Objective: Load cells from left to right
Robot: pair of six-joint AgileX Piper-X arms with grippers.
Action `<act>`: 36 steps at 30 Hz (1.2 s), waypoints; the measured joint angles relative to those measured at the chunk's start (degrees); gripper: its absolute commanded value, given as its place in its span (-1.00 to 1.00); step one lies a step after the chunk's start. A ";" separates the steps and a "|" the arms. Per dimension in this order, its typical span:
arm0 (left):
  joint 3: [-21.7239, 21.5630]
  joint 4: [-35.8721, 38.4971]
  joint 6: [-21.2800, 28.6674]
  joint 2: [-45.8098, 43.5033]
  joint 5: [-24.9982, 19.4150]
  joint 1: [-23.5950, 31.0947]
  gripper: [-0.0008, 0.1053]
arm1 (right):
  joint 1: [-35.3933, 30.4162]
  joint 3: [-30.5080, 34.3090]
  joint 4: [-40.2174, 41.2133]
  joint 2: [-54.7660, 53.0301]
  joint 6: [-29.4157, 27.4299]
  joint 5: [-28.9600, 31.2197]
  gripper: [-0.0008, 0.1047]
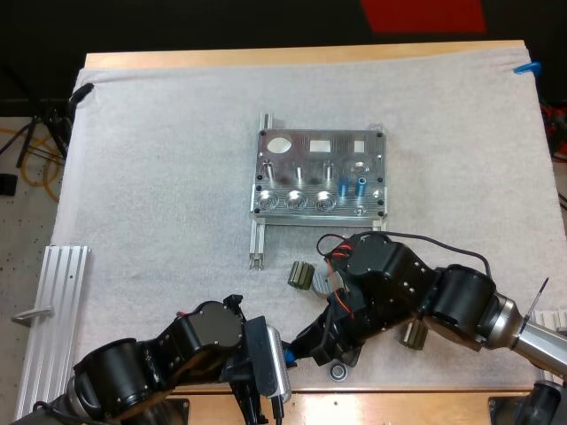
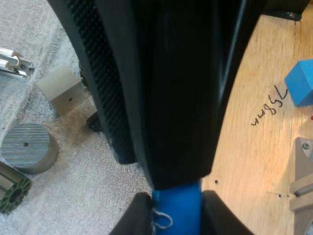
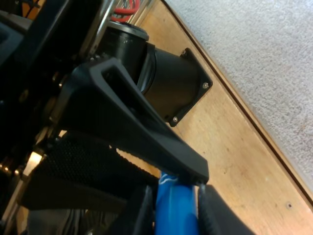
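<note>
- Found the left gripper narrowed onto a blue cylinder, with a finger pressing on each side of it.
- Found the right gripper pinched on the same blue cylinder from the opposite end, again with a finger tight against each flank.
- Saw both grippers meeting nose to nose at the near edge of the white mat, just short of the bare wood of the table.
- Placed the held cylinder between the two wrists, well apart from the fixture.
- Noted the fixture lying flat in the middle of the mat, on two slim rails running toward the arms.
- Counted two more blue cells upright side by side on the fixture's right half: the left cell and the right cell.
- Spotted a ribbed dark part on the mat between the fixture and the right arm.
- Spotted a round metal puck just beside that ribbed part.
- Spotted a second dark part close against the right arm.
- Spotted a small dark ring near the mat's near edge, close under the right arm.
- Noted an aluminium rail along the mat's left edge, well away from both grippers.
</note>
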 measured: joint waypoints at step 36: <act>-2.29 -3.91 5.10 0.20 7.67 38.69 0.17 | -16.12 -29.81 29.63 20.79 -16.04 31.25 -0.99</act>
